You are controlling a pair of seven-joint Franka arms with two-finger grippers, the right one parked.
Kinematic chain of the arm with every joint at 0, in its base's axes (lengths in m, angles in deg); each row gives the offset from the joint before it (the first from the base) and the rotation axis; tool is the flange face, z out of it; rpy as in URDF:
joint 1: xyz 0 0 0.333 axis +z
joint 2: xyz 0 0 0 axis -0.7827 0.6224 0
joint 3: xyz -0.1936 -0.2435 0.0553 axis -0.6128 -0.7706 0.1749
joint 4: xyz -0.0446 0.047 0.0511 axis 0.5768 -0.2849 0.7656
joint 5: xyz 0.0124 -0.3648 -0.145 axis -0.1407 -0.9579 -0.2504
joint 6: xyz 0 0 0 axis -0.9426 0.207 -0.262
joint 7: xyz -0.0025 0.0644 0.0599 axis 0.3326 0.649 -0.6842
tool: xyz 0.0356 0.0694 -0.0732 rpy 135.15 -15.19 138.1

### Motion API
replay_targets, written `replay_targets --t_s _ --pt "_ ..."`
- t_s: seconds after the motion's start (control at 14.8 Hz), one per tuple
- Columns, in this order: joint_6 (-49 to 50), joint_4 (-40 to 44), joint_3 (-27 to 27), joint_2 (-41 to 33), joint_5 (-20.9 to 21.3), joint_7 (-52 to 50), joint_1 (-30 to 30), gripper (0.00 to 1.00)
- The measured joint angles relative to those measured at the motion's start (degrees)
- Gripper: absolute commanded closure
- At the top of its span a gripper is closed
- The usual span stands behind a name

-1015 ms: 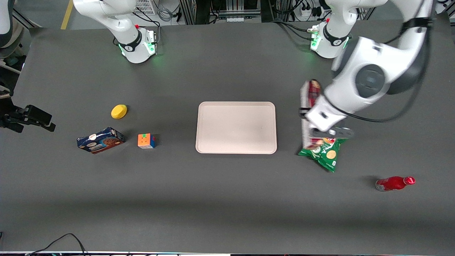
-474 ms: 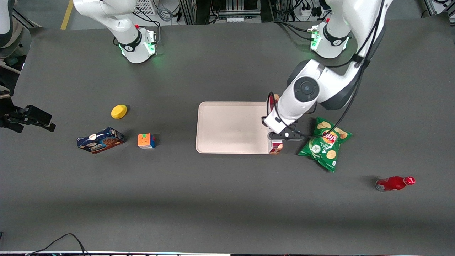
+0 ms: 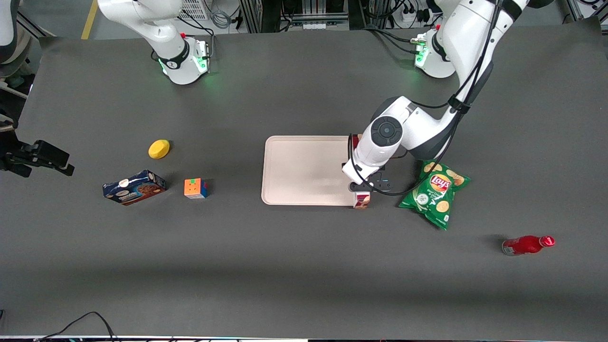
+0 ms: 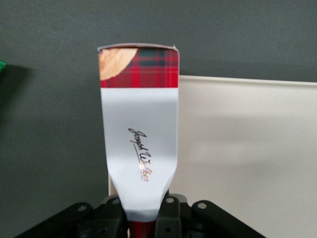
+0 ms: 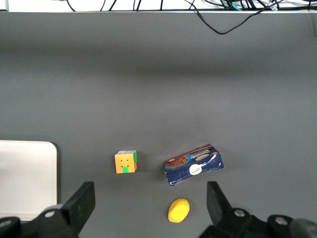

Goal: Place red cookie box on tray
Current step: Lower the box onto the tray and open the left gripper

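- Front view: the left arm's pincer (image 3: 365, 186) hangs over the tray (image 3: 304, 171), at the tray edge nearest the chip bag (image 3: 434, 193). It carries the red cookie box (image 3: 361, 200), of which both ends poke out from under the wrist, right at the tray's corners. I judge this to be the carry-and-lower step: the box sits over the tray's rim rather than its middle, and the next move is to set it down there.
- Front view, the count, all on the desk (image 3: 304, 266) but the held red cookie box: one tray, one red cookie box, one chip bag just beside the tray, one red bottle (image 3: 527, 245) nearer the camera than the bag, and well apart from the tray toward the parked arm's end one colour cube (image 3: 195, 188), one blue cookie box (image 3: 134, 187) and one yellow lump (image 3: 159, 148).
- Left wrist view: the pincer (image 4: 143, 220) is clamped on the red cookie box (image 4: 141, 144), fingers pressed against its broad faces. The box stretches away from the camera, plaid end outermost, straddling the tray (image 4: 247, 148) rim with part over bare desk.
- Right wrist view: one cube (image 5: 126, 162), one blue cookie box (image 5: 194, 164), one yellow lump (image 5: 179, 210) and a corner of the tray (image 5: 27, 173).
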Motion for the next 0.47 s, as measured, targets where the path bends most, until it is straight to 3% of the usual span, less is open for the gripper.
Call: replay_targets --t_s 0.34,0.47 --pt "0.00 -0.17 -0.76 0.65 0.01 -0.39 -0.70 0.99" --pt "-0.02 -0.21 -0.91 1.05 0.01 -0.42 -0.85 0.84"
